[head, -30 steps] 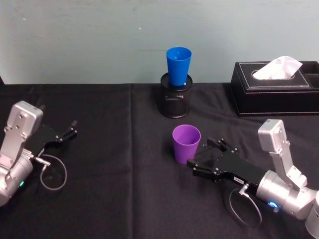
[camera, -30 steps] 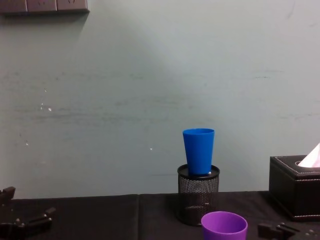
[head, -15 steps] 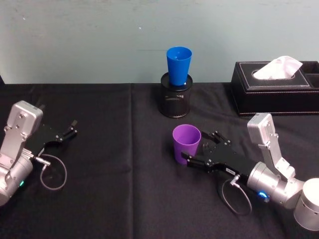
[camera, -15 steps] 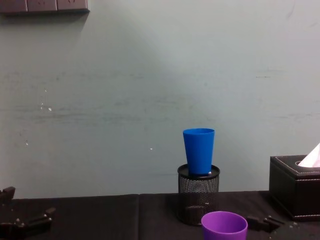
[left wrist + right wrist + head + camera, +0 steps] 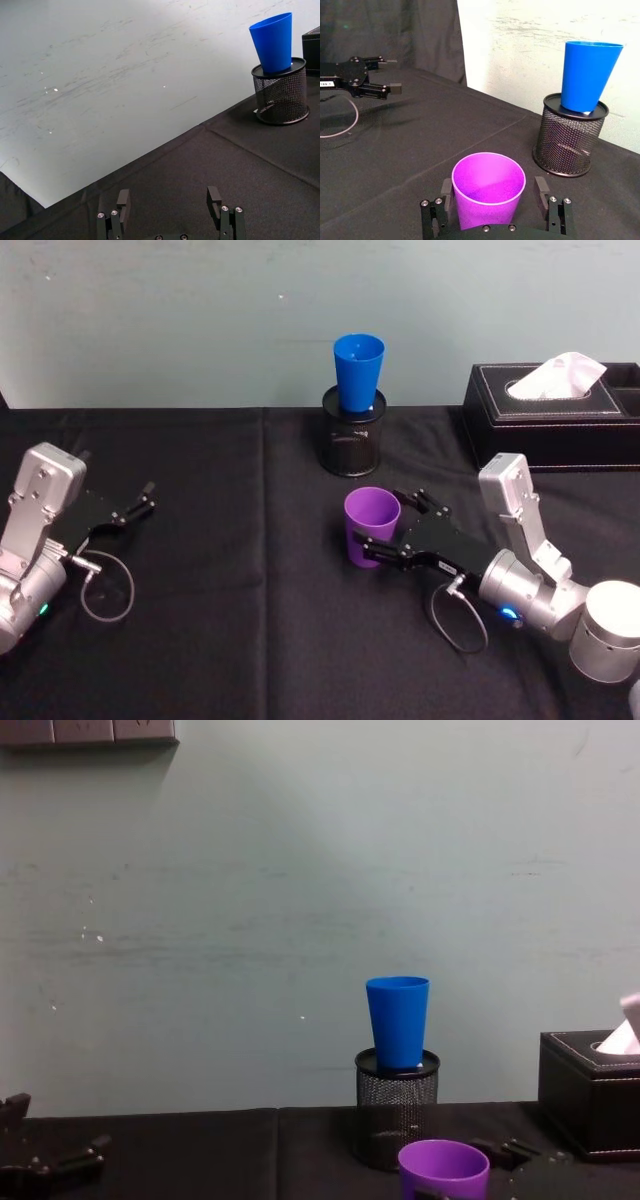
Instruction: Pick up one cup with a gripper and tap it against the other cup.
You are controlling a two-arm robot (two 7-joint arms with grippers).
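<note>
1. My right gripper [image 5: 383, 527] is spread, with one finger [image 5: 542, 192] on each side of the purple tumbler [image 5: 488, 192]. The tumbler stands upright on the black table [image 5: 230, 620], a little right of centre. The right wrist view shows a gap on at least one side, so I take it nothing is gripped yet.
2. I judge that closing is the step in hand. I should squeeze gently, because the smooth tapered plastic could flex or squirt out.
3. I lift straight up before travelling.
4. The blue tumbler [image 5: 358, 370] sits on the upturned wire-mesh pen holder [image 5: 352, 440] at the middle of the back edge. I should tap it lightly, wall to wall above the holder's top, or it may topple.
5. My left gripper [image 5: 148, 498] rests spread near the left edge, idle.
</note>
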